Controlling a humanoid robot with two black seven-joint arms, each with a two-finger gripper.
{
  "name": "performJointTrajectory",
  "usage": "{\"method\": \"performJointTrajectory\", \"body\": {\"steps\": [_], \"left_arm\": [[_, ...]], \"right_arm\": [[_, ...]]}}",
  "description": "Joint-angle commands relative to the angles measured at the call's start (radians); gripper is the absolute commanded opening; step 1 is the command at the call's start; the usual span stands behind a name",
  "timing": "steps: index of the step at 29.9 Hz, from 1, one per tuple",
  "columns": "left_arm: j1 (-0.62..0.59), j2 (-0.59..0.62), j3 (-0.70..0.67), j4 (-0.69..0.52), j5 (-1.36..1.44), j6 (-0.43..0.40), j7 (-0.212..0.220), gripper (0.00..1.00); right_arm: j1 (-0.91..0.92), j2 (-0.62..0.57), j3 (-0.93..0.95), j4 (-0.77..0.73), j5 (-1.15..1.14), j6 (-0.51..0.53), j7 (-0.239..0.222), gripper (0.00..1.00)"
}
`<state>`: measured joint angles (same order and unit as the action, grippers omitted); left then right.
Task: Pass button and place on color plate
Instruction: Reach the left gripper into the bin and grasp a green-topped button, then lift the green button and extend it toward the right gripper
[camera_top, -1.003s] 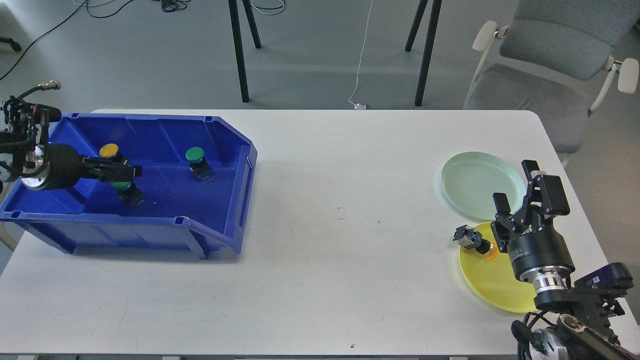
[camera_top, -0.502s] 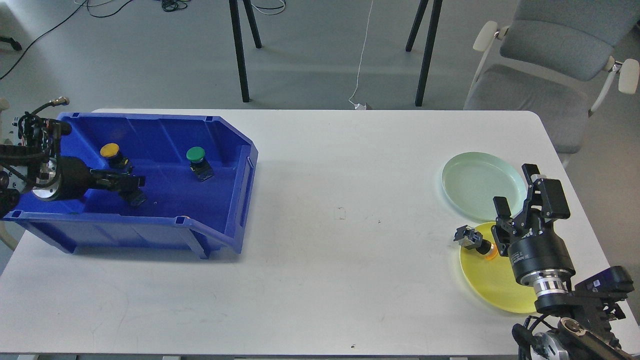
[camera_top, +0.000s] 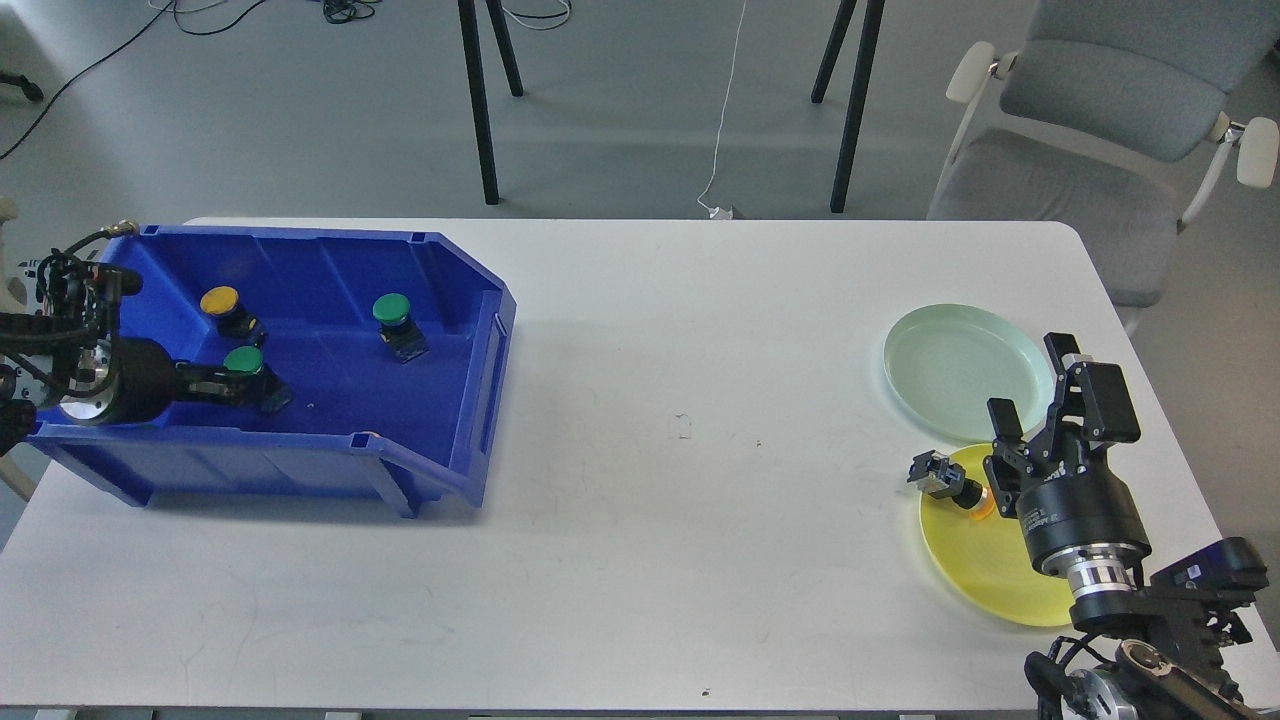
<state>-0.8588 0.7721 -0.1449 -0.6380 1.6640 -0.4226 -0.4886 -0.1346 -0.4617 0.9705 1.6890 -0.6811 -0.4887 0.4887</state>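
One orange button (camera_top: 962, 492) already lying on near-right yellow plate (camera_top: 985, 575), at its left edge. Right gripper (camera_top: 1040, 400) above it, jaws apart, empty. Left gripper (camera_top: 232, 385) inside blue bin (camera_top: 440, 300), far left, fingers around green button (camera_top: 243, 361), grip unclear. Second green button (camera_top: 391, 310), yellow button (camera_top: 219, 300) left; green plate (camera_top: 950, 370) bare.

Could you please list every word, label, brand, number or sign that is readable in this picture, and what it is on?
No text here can be read.
White lettering on the black cylindrical body of the right gripper: too small and blurred to read.
Blue plastic bin, pale green round plate, yellow round plate, white table and the push buttons: no writing visible.
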Motion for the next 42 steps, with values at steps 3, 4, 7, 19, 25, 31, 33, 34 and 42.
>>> {"method": "performJointTrajectory", "body": {"steps": [3,4,7,19,25,31,33,34,42], "left_arm": [[-0.014,0.000,-0.004,-0.003,-0.009,0.001,0.000,0.03],[-0.016,0.000,-0.005,-0.005,-0.009,0.001,0.000,0.03],[-0.020,0.001,-0.007,-0.009,-0.010,0.001,0.000,0.03],[-0.054,0.058,-0.007,-0.067,-0.010,-0.010,0.000,0.03],[-0.091,0.246,-0.030,-0.356,-0.018,-0.061,0.000,0.03],[-0.109,0.309,-0.107,-0.500,-0.098,-0.066,0.000,0.03],[-0.109,0.312,-0.139,-0.543,-0.162,-0.066,0.000,0.03],[-0.109,0.312,-0.157,-0.567,-0.211,-0.066,0.000,0.03],[-0.101,0.222,-0.206,-0.712,-0.630,-0.066,0.000,0.03]], "right_arm": [[-0.003,0.000,0.002,0.000,0.000,0.000,0.000,0.99],[-0.005,0.000,0.002,0.000,0.000,0.000,0.000,0.99],[-0.010,0.000,0.002,0.000,0.000,0.000,0.000,0.99],[-0.013,0.002,0.005,-0.002,0.000,0.000,0.000,0.99],[-0.011,0.002,0.008,-0.003,0.000,0.000,0.000,0.99],[-0.003,0.002,0.010,-0.002,0.000,0.000,0.000,0.99],[0.006,0.002,0.008,-0.002,-0.001,0.000,0.000,0.99],[0.010,0.002,0.005,-0.002,-0.001,0.000,0.000,0.99],[0.197,-0.018,-0.093,-0.020,-0.012,0.000,0.000,0.99]]}}
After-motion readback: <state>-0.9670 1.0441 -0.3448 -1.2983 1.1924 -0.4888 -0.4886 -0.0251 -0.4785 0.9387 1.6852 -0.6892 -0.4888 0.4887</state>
